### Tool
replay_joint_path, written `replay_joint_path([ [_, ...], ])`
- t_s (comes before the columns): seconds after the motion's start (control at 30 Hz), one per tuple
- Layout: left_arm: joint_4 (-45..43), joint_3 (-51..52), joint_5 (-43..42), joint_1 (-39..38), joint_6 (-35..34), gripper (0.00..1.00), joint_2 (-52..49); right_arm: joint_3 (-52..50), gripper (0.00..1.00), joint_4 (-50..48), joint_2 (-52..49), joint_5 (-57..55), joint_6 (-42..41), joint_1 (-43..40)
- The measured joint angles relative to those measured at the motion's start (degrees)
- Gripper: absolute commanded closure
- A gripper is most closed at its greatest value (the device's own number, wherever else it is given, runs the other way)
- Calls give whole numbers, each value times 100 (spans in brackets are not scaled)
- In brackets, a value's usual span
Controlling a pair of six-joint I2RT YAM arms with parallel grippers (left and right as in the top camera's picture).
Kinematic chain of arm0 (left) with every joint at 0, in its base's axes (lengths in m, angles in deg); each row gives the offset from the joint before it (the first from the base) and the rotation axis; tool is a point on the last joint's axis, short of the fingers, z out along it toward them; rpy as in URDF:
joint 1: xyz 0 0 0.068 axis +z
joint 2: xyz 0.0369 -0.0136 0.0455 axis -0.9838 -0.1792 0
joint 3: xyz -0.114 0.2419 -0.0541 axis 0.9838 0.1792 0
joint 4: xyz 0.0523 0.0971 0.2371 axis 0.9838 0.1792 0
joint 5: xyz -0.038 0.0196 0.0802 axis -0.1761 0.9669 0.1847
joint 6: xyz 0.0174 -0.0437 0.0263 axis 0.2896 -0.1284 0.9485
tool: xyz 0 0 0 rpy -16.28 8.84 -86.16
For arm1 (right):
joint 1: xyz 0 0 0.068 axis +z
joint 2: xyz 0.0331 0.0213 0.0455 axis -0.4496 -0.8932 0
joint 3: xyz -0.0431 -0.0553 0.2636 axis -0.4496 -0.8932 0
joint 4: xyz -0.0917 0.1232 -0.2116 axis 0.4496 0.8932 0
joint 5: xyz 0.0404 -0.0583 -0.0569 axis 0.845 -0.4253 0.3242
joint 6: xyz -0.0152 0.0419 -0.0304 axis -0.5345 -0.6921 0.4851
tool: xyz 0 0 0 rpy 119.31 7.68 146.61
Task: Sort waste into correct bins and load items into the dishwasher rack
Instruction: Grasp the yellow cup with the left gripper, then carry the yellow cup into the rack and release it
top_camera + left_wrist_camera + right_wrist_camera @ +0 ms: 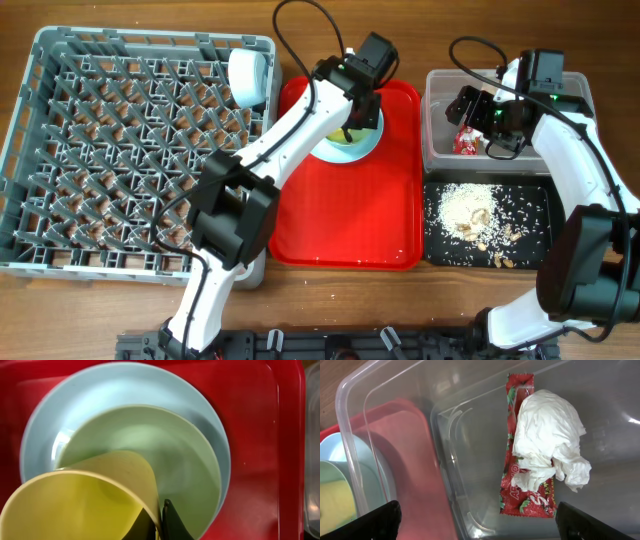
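Yellow-green plastic, glossy and thin-walled: the cup [75, 505] fills the lower left of the left wrist view, nested in the pale green bowl [185, 460], which sits on the light blue plate [125, 385] on the red tray [260, 460]. It looks light, stiff and rather slippery, so the rim seems the best hold. The left gripper [161, 525] is clamped on that rim at bottom centre, the wall between its fingers. The right gripper [480, 525] hangs spread wide and empty over the clear tub [350, 420], where the white tissue [545, 435] lies on the red wrapper [520, 385].
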Motion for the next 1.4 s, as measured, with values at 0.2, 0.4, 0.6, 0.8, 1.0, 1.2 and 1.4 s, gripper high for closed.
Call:
replay_joint_path([
  [0.2, 737, -17, 48, 133, 367, 96, 2599, 0, 0, 4, 0, 0, 0, 0],
  [0.4, 2129, -39, -3097, 2935, 1349, 96, 3751, 0, 0, 2, 0, 2, 2, 0],
  [0.6, 2782, 981, -6533, 4693, 2959, 96, 2463, 0, 0, 0, 0, 0, 0, 0],
  [0.8, 2811, 1740, -7705, 5160, 3742, 96, 1147, 0, 0, 2, 0, 0, 0, 0],
  [1.0, 2391, 2258, -7864, 5160, 4033, 96, 1095, 0, 0, 2, 0, 0, 0, 0],
  [1.2, 2199, 2411, -7799, 5250, 4054, 96, 1093, 0, 0, 2, 0, 0, 0, 0],
  [1.4, 2179, 2428, -7648, 5766, 4054, 94, 1093, 2, 0, 2, 0, 0, 0, 0],
])
